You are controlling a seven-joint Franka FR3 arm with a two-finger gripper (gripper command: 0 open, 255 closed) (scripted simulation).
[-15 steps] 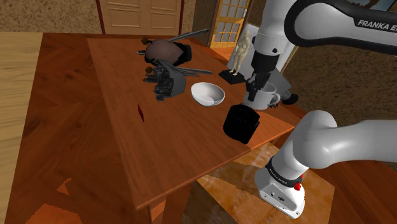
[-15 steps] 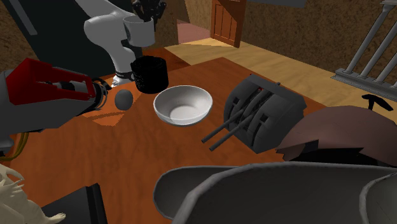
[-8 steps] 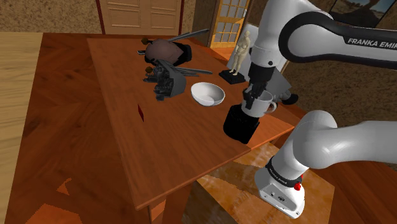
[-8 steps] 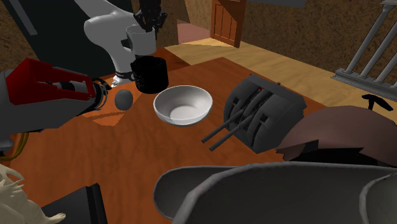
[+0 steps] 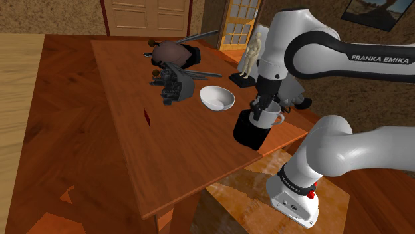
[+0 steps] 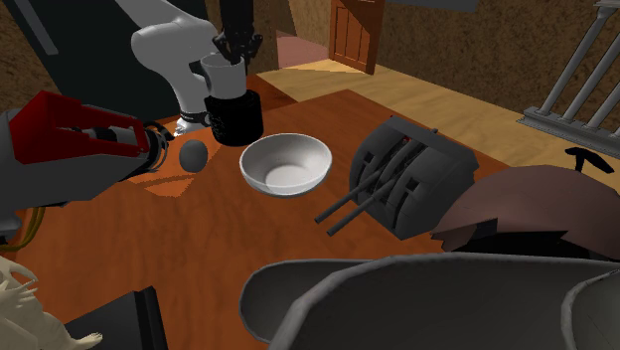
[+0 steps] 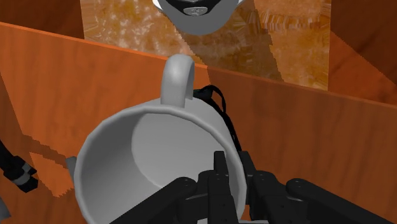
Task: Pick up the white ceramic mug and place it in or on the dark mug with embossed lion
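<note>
FRANKA EMIKA marks the arm [image 5: 372,58] holding the white mug [image 5: 269,117].

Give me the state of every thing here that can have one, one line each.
dark mug: upright on the table, near its edge.
white mug: upright, empty, held by its rim at the dark mug's mouth.
gripper: shut on the white mug.
white bowl: upright, empty.
door: shut.
</note>
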